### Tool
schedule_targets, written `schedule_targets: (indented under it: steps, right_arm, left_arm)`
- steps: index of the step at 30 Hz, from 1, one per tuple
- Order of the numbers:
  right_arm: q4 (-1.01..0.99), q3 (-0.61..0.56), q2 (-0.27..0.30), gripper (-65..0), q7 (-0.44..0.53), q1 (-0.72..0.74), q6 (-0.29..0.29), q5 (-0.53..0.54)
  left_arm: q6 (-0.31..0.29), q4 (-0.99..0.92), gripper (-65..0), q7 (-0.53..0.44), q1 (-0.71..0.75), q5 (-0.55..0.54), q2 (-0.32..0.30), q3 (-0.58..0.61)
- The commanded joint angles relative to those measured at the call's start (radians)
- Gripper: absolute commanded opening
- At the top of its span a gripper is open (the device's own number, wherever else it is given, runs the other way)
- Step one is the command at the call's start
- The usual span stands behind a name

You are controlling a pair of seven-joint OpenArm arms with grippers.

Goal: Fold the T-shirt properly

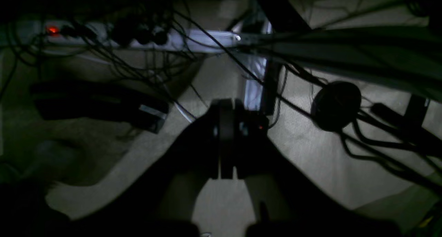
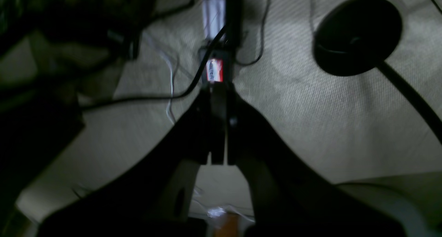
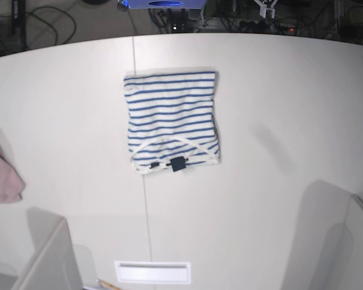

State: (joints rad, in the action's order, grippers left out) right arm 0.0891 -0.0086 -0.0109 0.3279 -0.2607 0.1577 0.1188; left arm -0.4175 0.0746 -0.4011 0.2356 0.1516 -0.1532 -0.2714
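White table [image 3: 278,90], folded T-shirt [image 3: 171,118], collar nearside.

No text, brand, number or sign can be read in any view. In the right wrist view a small red and white label [image 2: 214,70] sits on a dark block at upper centre, just above the gripper, but its print is too blurred to read. In the base view the dark tag [image 3: 177,163] at the neck of the T-shirt [image 3: 171,115], near the frame's centre, shows no legible lettering. The left wrist view is too dark for any print.
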Motion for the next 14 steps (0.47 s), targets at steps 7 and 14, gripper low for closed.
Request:
schedule_targets:
  steps: [7,14]
  right_arm:
    - [-0.004,0.055,0.018,-65.0,0.004,-0.001,0.003,-0.008]
    - [-0.004,0.063,0.018,-65.0,0.004,-0.001,0.003,-0.005]
  left_arm:
    - [-0.004,0.034,-65.0,-0.177,0.058,-0.002,0.002,-0.006]
    - [-0.004,0.034,-65.0,-0.178,0.048,-0.002,-0.010,-0.006]
